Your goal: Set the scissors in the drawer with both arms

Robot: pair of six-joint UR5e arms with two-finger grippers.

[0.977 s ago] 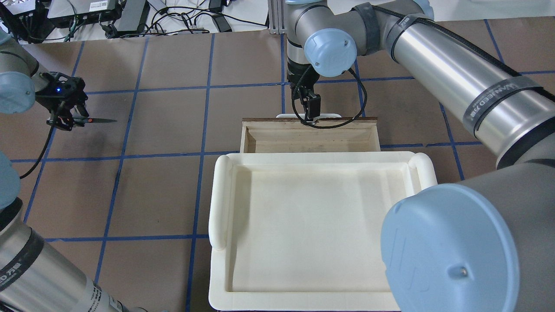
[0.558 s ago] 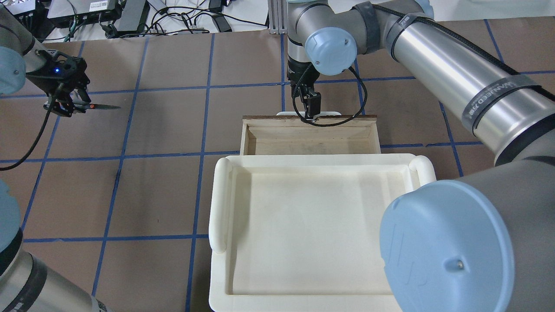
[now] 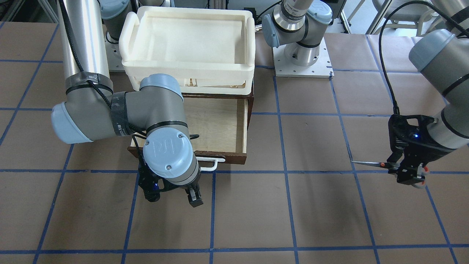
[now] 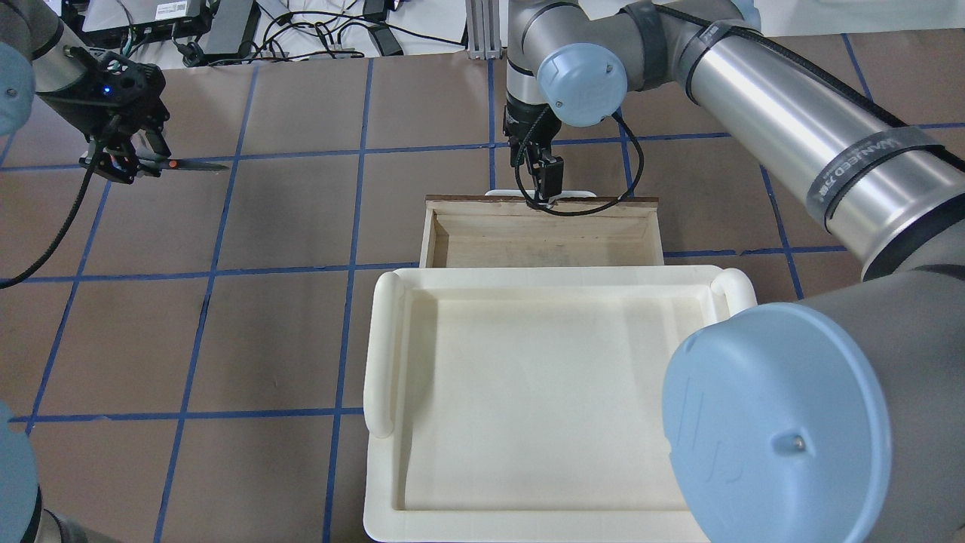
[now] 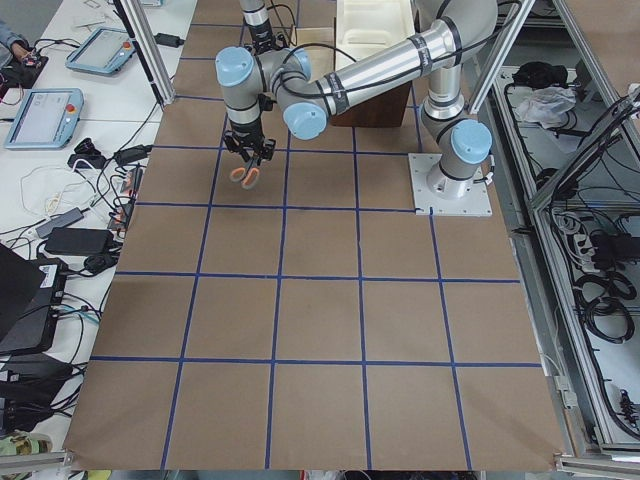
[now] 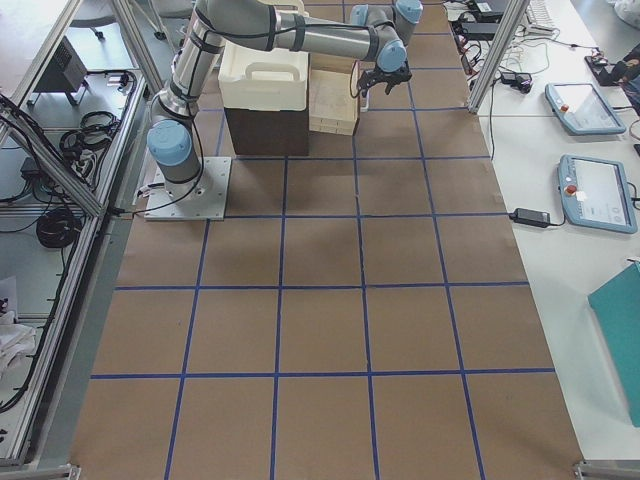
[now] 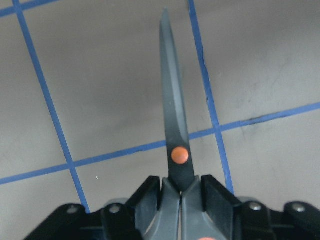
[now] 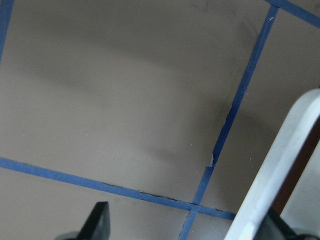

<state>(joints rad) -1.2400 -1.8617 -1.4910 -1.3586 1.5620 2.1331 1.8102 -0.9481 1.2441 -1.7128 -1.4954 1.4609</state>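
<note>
1. Front view: the black left gripper [image 3: 401,169] pinches the grey metal scissors with the orange dot [image 3: 370,163]. They are well apart from the open dark brown wooden drawer [image 3: 244,124].
2. Overhead view: the black right gripper [image 4: 544,188] is spread wide, beside the drawer's white bar handle [image 4: 577,194].
3. Left wrist view: the scissor blades are closed together.

The bench [image 5: 320,330] is covered in brown paper gridded with blue tape [image 4: 226,414], teach pendants [image 6: 598,192] are laid on a white side table [image 6: 540,170], and cables [image 4: 324,36] are strewn beyond the far edge.
</note>
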